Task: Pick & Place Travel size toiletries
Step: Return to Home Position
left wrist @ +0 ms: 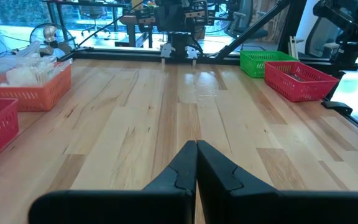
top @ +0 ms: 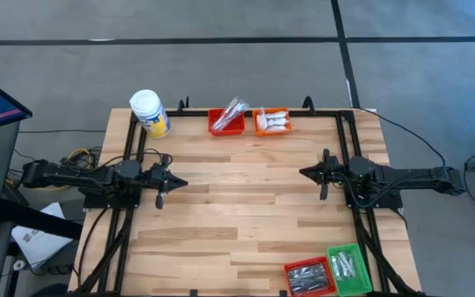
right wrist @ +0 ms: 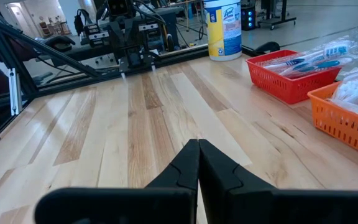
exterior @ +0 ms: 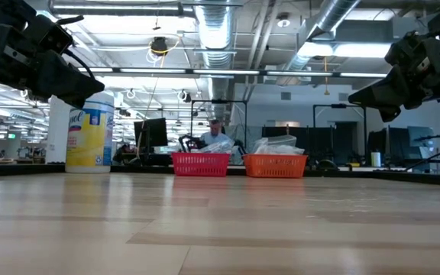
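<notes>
The travel size toiletries lie in small baskets. White packets fill the orange basket (top: 272, 121) and wrapped brushes the red basket (top: 226, 122), both at the far edge. Silver-grey sticks lie in a second red basket (top: 309, 277) and packets in the green basket (top: 349, 268), at the near right corner. My left gripper (top: 181, 183) hovers shut above the table's left side, pointing toward the middle (left wrist: 196, 144). My right gripper (top: 303, 172) hovers shut above the right side, facing it (right wrist: 198, 143). Neither is near a basket.
A large yellow jar with a white lid (top: 149, 113) stands at the far left corner. Bare wooden table (top: 237, 206) stretches between the two grippers. Black frame rails run along the table's left, right and far edges. A person sits in the room beyond the far edge (exterior: 217, 131).
</notes>
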Action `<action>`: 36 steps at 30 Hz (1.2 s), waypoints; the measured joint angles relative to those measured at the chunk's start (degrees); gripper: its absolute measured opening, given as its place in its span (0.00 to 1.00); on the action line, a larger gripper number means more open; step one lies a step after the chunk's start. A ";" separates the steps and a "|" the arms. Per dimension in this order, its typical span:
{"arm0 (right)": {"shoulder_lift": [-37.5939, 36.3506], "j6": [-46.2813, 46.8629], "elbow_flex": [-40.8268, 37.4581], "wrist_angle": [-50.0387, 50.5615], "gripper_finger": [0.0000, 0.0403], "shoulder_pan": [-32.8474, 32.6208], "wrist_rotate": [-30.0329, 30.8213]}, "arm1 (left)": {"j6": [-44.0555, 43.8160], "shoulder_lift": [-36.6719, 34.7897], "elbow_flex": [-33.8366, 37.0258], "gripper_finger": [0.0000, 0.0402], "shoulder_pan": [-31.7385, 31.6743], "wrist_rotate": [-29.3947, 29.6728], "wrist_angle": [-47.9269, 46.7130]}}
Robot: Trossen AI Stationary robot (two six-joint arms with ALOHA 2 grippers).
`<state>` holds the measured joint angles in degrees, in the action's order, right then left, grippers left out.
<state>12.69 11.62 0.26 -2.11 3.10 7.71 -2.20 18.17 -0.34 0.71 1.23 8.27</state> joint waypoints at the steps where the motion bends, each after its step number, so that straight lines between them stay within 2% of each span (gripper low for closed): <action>1: 0.02 0.00 0.00 0.00 0.00 0.00 0.01 | 0.00 -0.02 0.00 0.00 0.00 0.00 0.00; 36: 0.02 0.00 0.00 0.00 0.00 0.01 0.02 | 0.00 -0.01 0.00 0.00 0.01 0.00 1.27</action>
<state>12.71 11.62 0.26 -2.11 3.11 7.72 -2.20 18.16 -0.34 0.72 1.23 9.54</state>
